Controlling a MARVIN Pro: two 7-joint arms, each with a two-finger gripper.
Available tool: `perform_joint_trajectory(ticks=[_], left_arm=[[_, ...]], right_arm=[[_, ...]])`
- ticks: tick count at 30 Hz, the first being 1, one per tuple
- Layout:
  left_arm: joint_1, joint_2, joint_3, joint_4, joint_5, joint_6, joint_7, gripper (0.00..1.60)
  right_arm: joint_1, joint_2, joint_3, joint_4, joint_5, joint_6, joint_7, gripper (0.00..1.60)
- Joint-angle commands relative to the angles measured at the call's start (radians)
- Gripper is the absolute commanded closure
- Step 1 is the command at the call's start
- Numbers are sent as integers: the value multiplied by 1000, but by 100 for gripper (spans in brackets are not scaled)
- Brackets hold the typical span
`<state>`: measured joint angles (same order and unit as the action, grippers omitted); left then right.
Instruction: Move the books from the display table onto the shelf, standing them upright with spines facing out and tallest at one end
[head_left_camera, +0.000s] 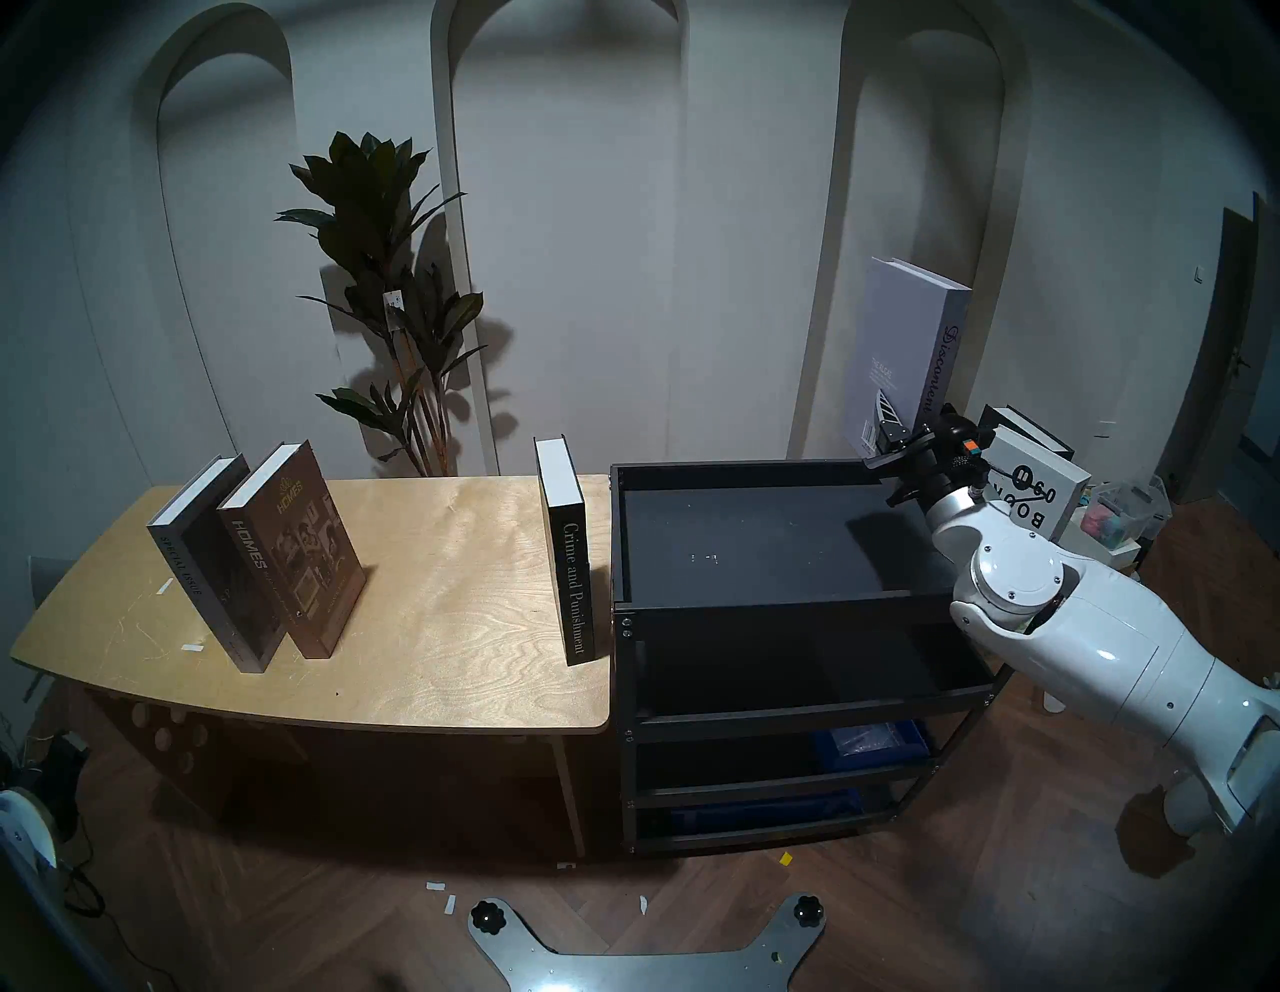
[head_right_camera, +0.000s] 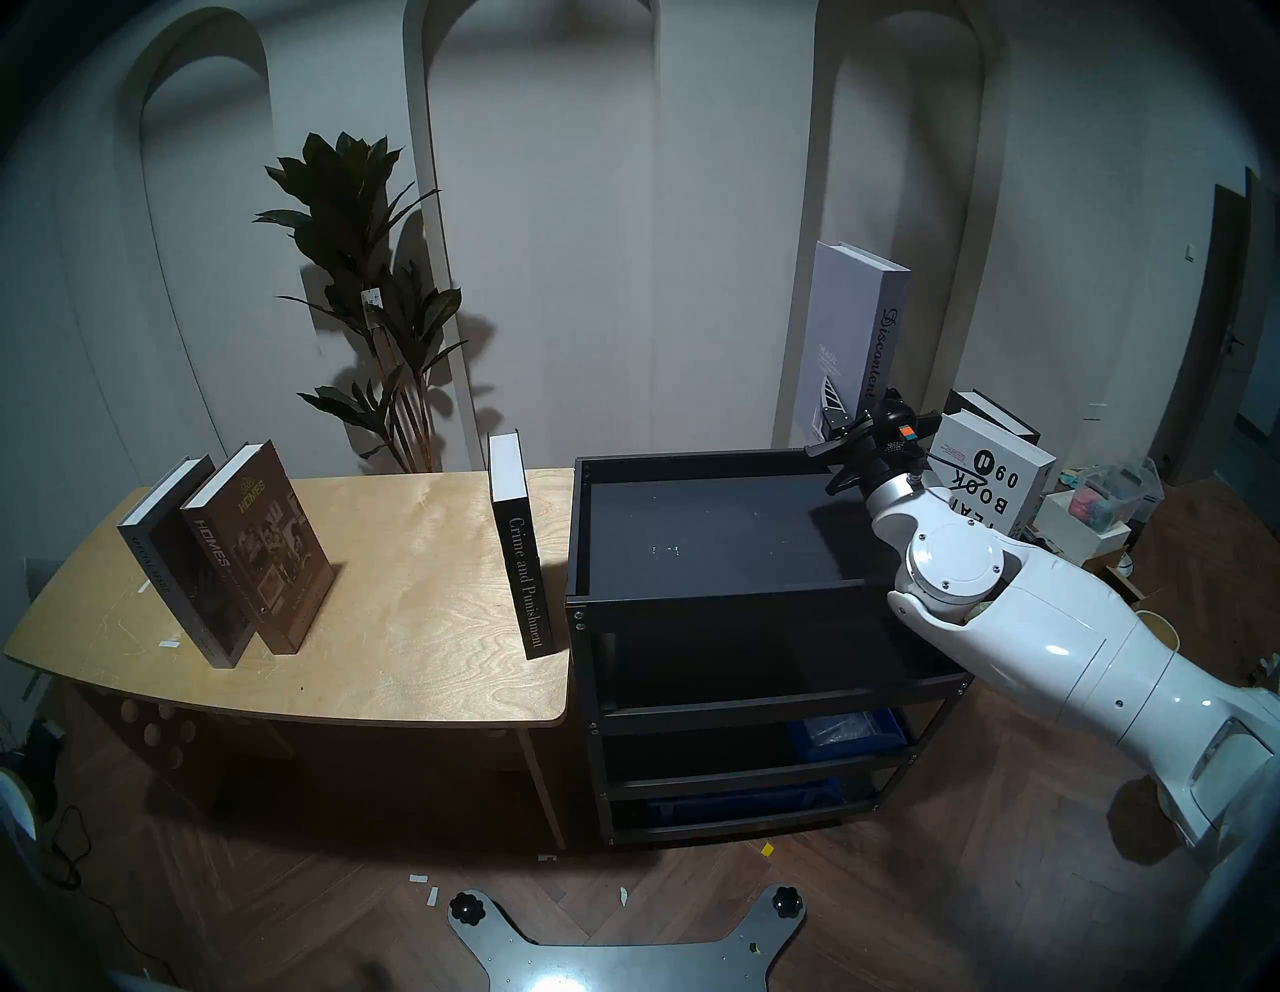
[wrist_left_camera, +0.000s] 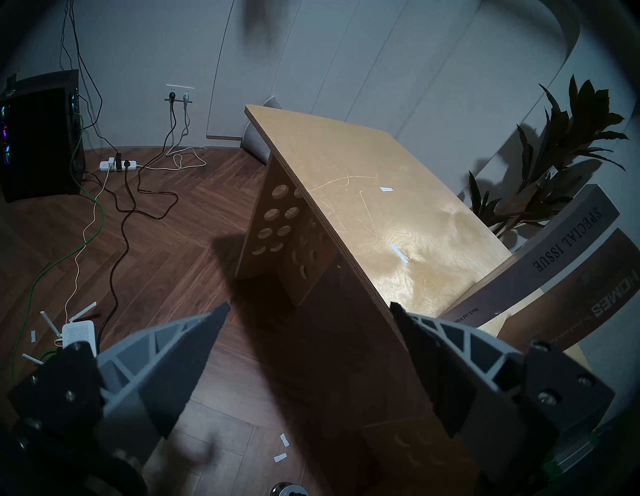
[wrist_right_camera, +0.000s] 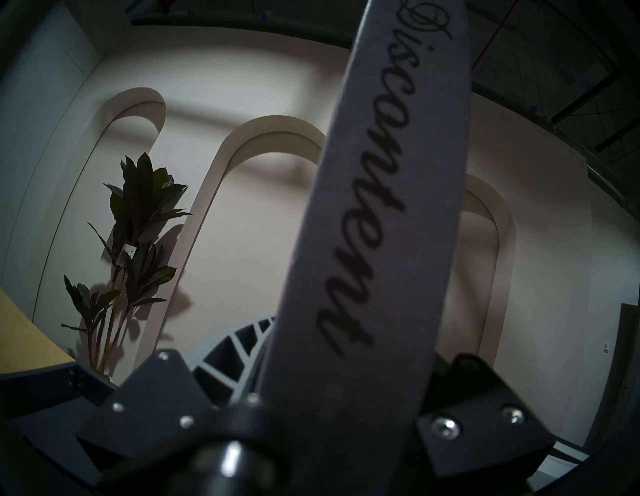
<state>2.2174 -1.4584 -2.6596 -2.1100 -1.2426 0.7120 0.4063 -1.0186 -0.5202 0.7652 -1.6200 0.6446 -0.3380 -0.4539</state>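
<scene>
While the right claw (head_left_camera: 889, 443) is clamped low on the grey "Discontent" book (head_left_camera: 900, 346), held upright at the frame's right above the black shelf (head_left_camera: 748, 540), it should lower it squarely, spine outward.

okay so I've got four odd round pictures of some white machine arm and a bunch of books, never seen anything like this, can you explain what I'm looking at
It is a two-armed robot tidying books. The two wide pictures come from cameras on its head, looking down at a plywood table beside a black metal shelf cart. The other two come from cameras on its wrists.

Three books stand on the table: "Special Issue", "Homes" and "Crime and Punishment".

The right pincer grips the bottom of the grey "Discontent" book, holding it upright in the air over the cart's far right corner; its wrist view shows the spine close up. The left pincer is open and empty near the table's end.
</scene>
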Motion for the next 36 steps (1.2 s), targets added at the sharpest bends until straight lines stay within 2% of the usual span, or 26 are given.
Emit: perform_joint_trajectory(ticks=[1, 17, 18, 30, 36], left_arm=[[15, -5, 3, -31, 2, -1, -30, 0], [50, -31, 23, -70, 21, 7, -100, 0], [56, -35, 25, -76, 25, 7, -111, 0], [95, -60, 33, -112, 62, -12, -202, 0], [118, -72, 27, -119, 86, -29, -250, 0]], right_arm=[[-17, 107, 18, -19, 17, 13, 29, 160], [-97, 276, 12, -12, 98, 58, 109, 160], [-106, 300, 11, -16, 113, 55, 112, 160], [-169, 297, -2, -133, 247, -24, 120, 160], [-192, 316, -2, -188, 323, -69, 110, 160]])
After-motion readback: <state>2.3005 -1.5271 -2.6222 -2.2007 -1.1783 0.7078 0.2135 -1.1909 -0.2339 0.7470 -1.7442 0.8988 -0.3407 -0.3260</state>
